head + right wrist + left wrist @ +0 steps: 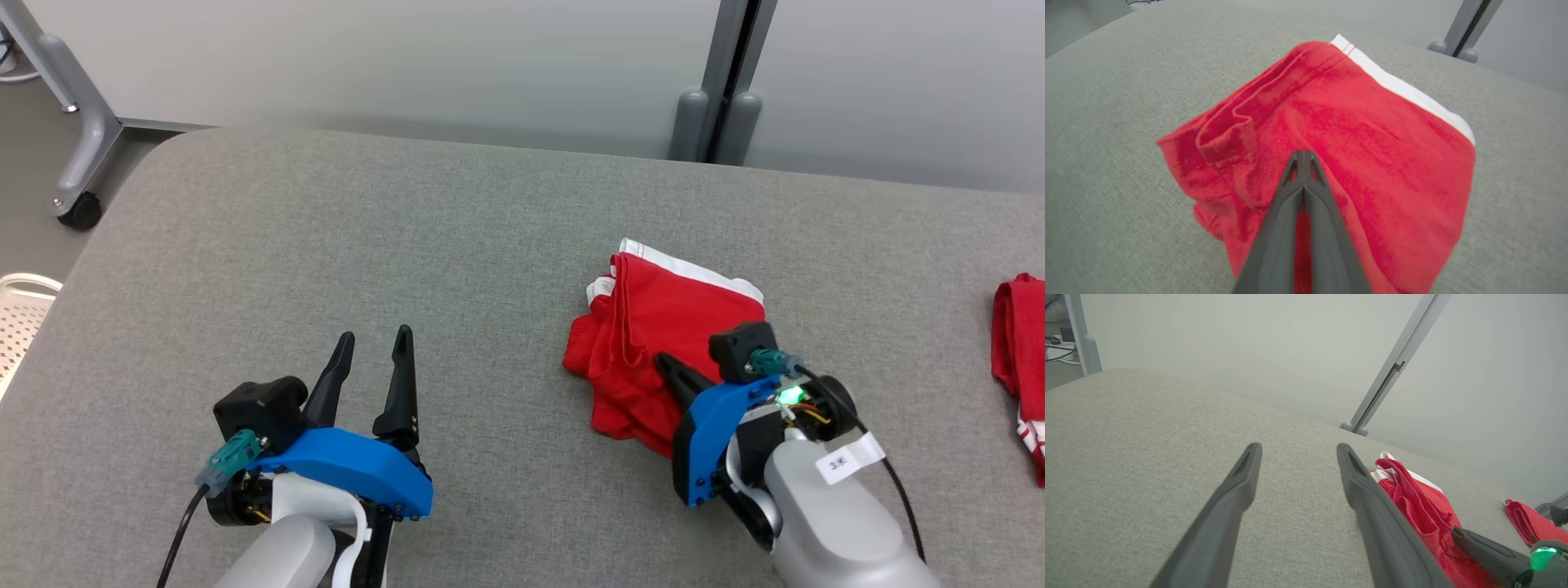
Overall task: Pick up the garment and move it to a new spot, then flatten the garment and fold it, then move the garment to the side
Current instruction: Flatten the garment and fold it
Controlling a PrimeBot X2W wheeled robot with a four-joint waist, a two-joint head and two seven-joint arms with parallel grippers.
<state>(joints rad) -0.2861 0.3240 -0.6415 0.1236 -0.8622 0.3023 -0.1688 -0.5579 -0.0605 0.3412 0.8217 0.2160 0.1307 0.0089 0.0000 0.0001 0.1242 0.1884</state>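
Closest to the head camera are the two pale forearms with their blue wrist housings, low in the view on either side. At the lower left, the left gripper (pixel 375 332) hovers over bare grey cloth-covered table (pixel 326 229), its two dark fingers spread wide with nothing between them. Across at the lower right, the right gripper (pixel 1303 154) is clenched: in its own wrist view the two fingers meet at the tips, which lie against the top of the red garment (pixel 653 318). Red shows in the narrow slit lower down between those fingers, but whether a fold is actually nipped there cannot be told.

That garment lies folded in a compact packet on the table, right of centre, its layers bunched and ridged on the side facing the left arm. A white band (pixel 694 265) runs along its far edge. It sits well apart from the left gripper.

Near the table's right edge, partly cut off, lies a second red cloth (pixel 1016 335). Behind the table stands a pale wall with a grey post (pixel 718 106), and at the upper left a grey frame leg ends in a black caster (pixel 79 211).
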